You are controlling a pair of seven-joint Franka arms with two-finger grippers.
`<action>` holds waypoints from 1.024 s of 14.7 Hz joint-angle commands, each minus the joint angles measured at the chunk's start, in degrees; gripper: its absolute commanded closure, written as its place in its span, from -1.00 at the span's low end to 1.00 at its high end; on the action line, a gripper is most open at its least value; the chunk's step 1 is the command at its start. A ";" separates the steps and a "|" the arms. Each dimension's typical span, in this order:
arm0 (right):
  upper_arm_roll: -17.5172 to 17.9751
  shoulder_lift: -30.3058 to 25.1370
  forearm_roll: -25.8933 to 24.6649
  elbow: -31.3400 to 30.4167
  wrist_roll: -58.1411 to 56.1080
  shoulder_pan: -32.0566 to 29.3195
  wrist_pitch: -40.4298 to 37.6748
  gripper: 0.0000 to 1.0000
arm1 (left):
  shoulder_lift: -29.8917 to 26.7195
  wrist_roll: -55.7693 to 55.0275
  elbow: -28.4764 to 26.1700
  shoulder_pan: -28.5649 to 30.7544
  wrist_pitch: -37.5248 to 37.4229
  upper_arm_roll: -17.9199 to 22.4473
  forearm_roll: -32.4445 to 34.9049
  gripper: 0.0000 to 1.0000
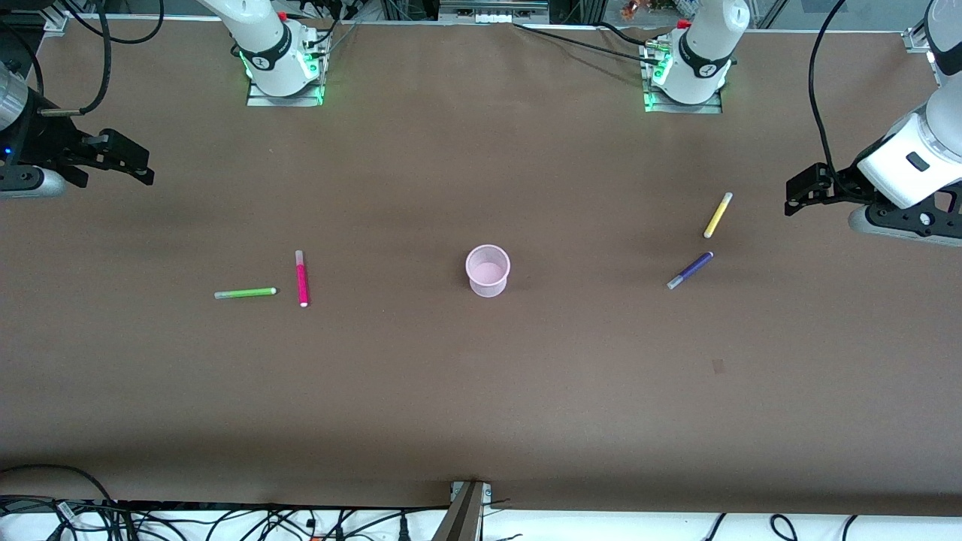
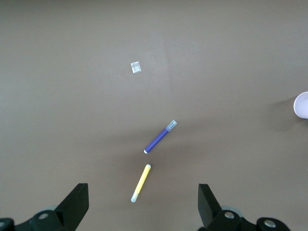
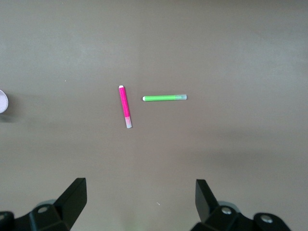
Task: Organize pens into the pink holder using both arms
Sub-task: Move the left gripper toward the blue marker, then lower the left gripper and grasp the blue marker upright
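I see nothing done: translucent pale pink round plastic cup (image 1: 488, 270) sits empty mid-surface. Green marker pen (image 1: 245, 293) and magenta marker pen (image 1: 302, 278) lie at its 9 o'clock, yellow marker pen (image 1: 718, 215) and purple marker pen (image 1: 690, 270) at 3. Left tool (image 1: 797, 195) and right tool (image 1: 139, 161) hover released at the surface's ends.

Green pen (image 1: 245, 293); magenta-pink pen (image 1: 302, 279); yellow pen (image 1: 718, 215); purple pen (image 1: 690, 270); pale pink holder (image 1: 488, 270); brown table (image 1: 481, 391).

A brown table (image 1: 481, 391) bears a small pale scrap (image 2: 135, 67), with tangled cables (image 1: 225, 518) along its near edge
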 commanded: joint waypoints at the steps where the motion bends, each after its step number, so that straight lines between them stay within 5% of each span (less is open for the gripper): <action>1: 0.10 0.16 0.07 1.18 -0.11 0.09 -2.02 -1.00 | 0.95 0.28 1.89 -0.41 -1.29 -0.29 0.03 -1.00; 8: 0.19 0.16 0.16 1.18 -0.11 0.09 -2.11 -1.00 | 4.19 21.88 0.32 1.17 -0.85 -0.20 -0.85 -1.00; 15: 0.19 0.16 0.16 1.18 -0.11 0.09 -1.94 -1.00 | 9.03 33.58 -8.45 3.01 4.22 -0.20 -1.03 -1.00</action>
